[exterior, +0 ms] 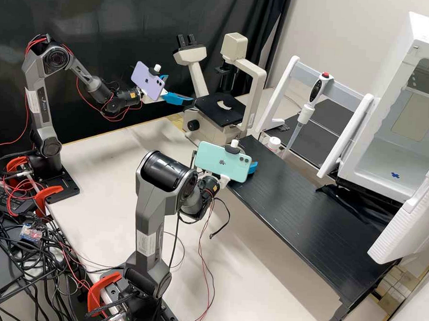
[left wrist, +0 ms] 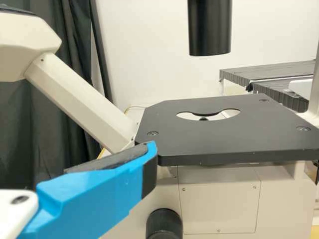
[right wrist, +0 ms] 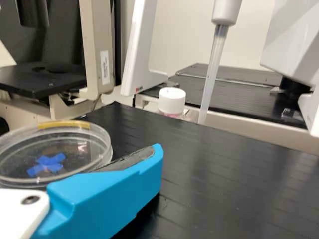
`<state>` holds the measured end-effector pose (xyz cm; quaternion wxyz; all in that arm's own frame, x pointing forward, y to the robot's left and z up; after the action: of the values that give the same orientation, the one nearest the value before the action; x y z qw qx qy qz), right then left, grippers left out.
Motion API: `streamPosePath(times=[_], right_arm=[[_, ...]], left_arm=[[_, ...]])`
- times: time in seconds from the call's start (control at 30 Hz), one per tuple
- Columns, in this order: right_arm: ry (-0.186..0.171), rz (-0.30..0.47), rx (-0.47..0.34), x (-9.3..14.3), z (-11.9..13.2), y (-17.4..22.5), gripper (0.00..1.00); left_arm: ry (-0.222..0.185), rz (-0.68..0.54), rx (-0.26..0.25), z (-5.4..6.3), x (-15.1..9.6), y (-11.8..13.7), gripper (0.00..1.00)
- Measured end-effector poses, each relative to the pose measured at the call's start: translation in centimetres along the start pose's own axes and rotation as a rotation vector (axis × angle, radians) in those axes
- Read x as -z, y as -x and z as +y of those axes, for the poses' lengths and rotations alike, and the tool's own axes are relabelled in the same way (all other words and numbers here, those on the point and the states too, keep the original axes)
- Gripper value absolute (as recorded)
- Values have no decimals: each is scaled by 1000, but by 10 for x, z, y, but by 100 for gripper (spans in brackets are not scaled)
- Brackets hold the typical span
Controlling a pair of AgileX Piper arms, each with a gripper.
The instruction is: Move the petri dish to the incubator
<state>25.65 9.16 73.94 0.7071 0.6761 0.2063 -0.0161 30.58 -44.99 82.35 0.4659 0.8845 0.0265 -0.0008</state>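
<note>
The left hand (exterior: pixel 181 89) is spread, but I cannot tell if the right hand (exterior: pixel 253 168) grips the dish (right wrist: pixel 75 155) beside it, and a loose hold could drop it heading for the incubator (exterior: pixel 390 88), at that hand's two o'clock in the high view.

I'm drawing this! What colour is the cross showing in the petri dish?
The cross is blue; best seen in the right wrist view.

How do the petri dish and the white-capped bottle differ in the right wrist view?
The petri dish is broad and shallow; the bottle is narrower, with a raised cap.
The dish bears a blue cross; the bottle shows pink below its cap.
The dish is nearer the camera than the bottle.
Both look round.
</note>
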Motion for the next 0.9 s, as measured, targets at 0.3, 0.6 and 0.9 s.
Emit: streamPosePath(times=[0.3,0.6,0.9], right_arm=[[-10,15,22,-1,-3,-1,0],[-23,19,26,-3,-1,-1,0],[-23,17,28,-3,-1,-1,0]], left_arm=[[0,0,0,0,0,0,100],[0,0,0,0,0,0,100],[0,0,0,0,0,0,100]])
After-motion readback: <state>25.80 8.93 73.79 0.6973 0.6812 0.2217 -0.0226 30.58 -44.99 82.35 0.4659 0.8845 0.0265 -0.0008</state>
